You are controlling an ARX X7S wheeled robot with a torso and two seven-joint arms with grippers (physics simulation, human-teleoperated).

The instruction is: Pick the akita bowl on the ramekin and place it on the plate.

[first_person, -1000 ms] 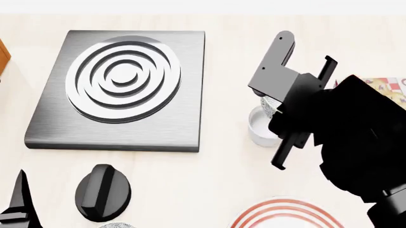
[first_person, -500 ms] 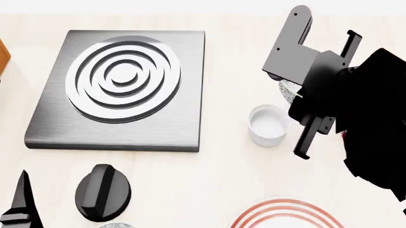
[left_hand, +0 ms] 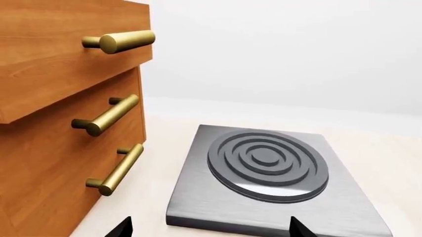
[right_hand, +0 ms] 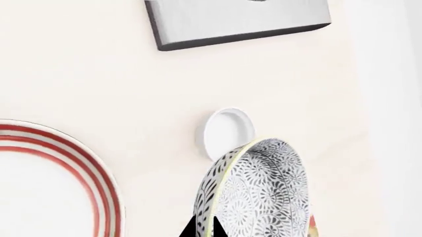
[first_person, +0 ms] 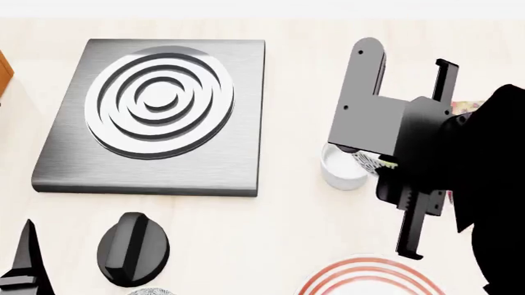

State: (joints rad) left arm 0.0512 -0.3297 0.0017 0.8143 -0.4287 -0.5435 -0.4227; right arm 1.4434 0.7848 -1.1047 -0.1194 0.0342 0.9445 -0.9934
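While I am holding the right gripper [right_hand: 203, 231] clenched on the rim of the akita bowl [right_hand: 260, 190], the speckled bowl is hanging tilted above the counter [first_person: 287, 227], clear of the plain white ramekin [first_person: 340, 169] beside it. Open counter is lying between the ramekin and the red-ringed plate [right_hand: 46, 182]. The left gripper's [left_hand: 207, 228] state I cannot tell; it is facing the brushed-metal burner slab [left_hand: 270, 177].

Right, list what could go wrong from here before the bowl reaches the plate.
1. The right gripper pinches the akita bowl only at its rim, and the bowl hangs tilted; it might slip or swing loose.
2. The ramekin sits close below the bowl; a low sweep could knock it.
3. Only part of the plate shows in the head view, so the drop may land off-centre.
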